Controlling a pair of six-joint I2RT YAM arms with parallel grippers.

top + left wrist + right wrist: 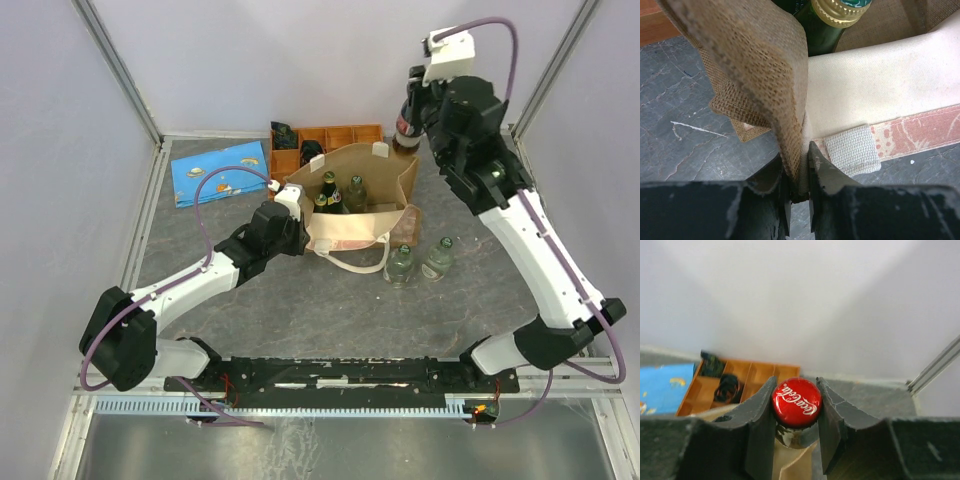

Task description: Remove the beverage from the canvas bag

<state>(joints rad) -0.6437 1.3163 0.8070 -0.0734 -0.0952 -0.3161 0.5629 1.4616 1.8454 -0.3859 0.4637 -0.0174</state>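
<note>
Canvas bag (345, 230) upright on tabletop (300, 310), mouth open, green bottles (331, 193) standing inside. Left claw (799, 170) pinches the bag's left rim. Right claw (796, 386) clamped on red-capped Coca-Cola bottle (796, 402), lifted above the bag's far right corner. Two clear bottles (401, 264) stand beside the bag. Orange tray (350, 135) holds dark items.

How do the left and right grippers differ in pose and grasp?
The left gripper sits low beside the canvas bag; the right gripper is held high. The left gripper pinches the bag's burlap rim; the right gripper clamps a red-capped bottle at its top. Both are shut.
</note>
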